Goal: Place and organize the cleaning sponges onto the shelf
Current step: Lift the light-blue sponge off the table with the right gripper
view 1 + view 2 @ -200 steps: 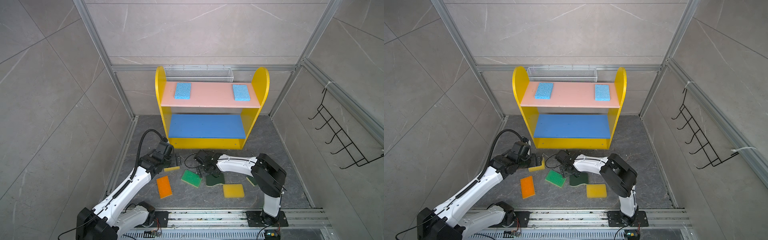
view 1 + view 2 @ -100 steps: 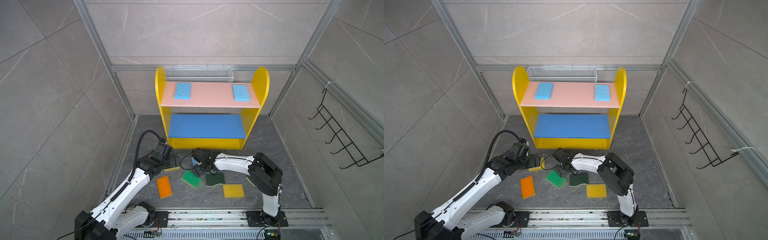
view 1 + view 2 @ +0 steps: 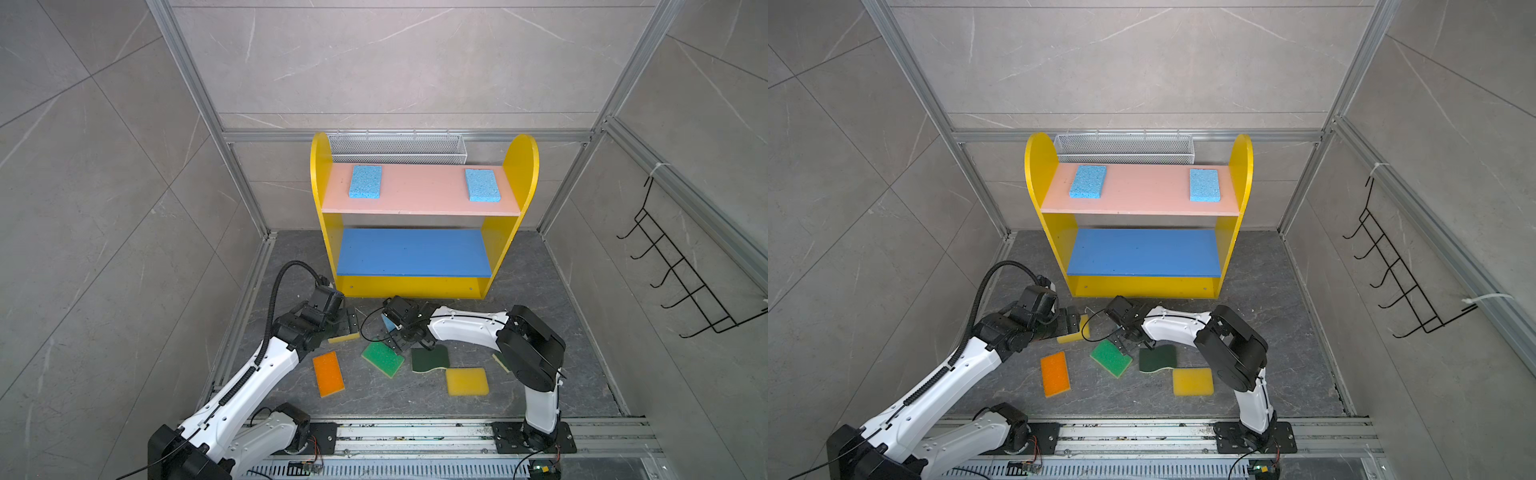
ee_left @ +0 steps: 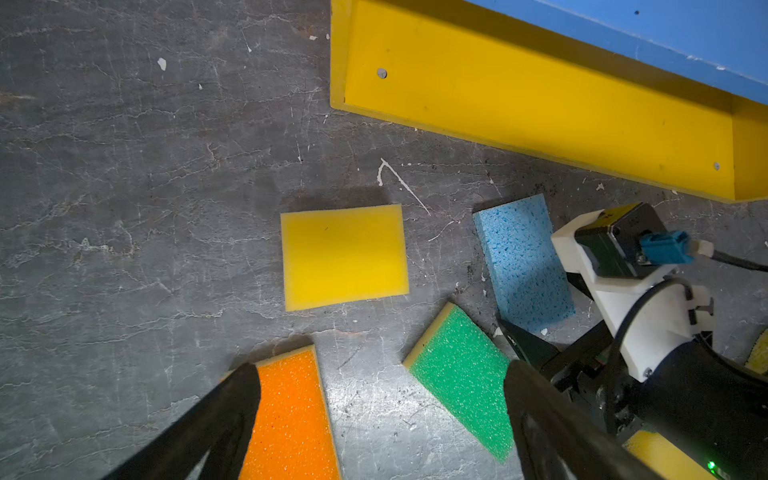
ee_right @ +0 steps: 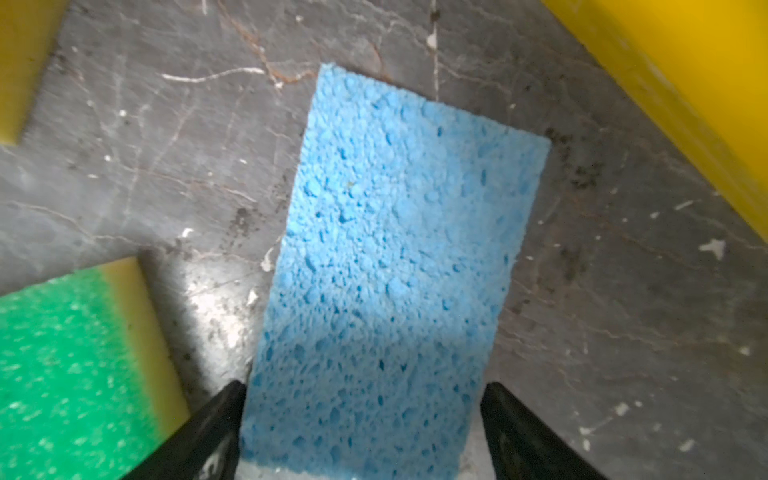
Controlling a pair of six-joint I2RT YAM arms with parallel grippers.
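Note:
The yellow shelf [image 3: 415, 286] stands at the back, with two light blue sponges [image 3: 365, 182] [image 3: 482, 185] on its pink top board. On the floor lie a third blue sponge [image 5: 395, 249], two yellow sponges [image 4: 344, 255] [image 3: 466, 381], an orange one [image 3: 328, 374], a bright green one [image 3: 382, 359] and a dark green scourer [image 3: 430, 359]. My right gripper [image 5: 368, 415] is open, its jaws straddling one end of the floor's blue sponge. Beside the small yellow sponge, my left gripper [image 4: 382, 415] hangs open above bare floor between the orange and green sponges.
A white mesh basket [image 3: 395, 147] hangs behind the shelf. A black hook rack [image 3: 685, 282] is on the right wall. Another scourer [image 3: 500, 361] peeks out beside the right arm. Both arm bases sit on the front rail [image 3: 415, 432].
My right gripper has moved slightly left at the blue sponge, and its jaws have widened. The left arm has barely shifted.

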